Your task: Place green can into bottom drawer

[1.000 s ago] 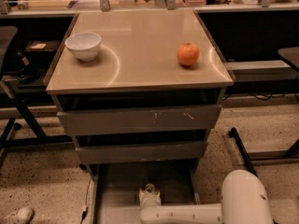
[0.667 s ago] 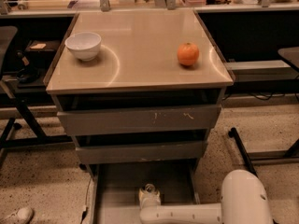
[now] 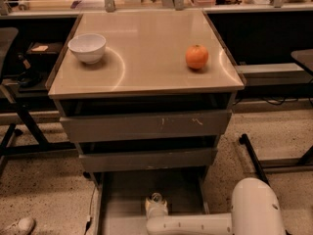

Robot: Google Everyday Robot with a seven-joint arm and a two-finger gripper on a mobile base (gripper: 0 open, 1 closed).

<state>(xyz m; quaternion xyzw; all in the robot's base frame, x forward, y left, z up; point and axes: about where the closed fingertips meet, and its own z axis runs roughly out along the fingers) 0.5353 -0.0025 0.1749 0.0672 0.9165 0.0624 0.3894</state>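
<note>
The bottom drawer (image 3: 122,204) stands pulled out with its left floor open from above, while the gripper (image 3: 156,207) sits over its middle, the white arm (image 3: 195,224) crosses its right side, and the middle drawer's front (image 3: 146,159) overhangs its back.

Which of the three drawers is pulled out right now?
The bottom drawer: its tray sticks out, with the gripper over it. The top drawer and middle drawer are pushed in.
</note>
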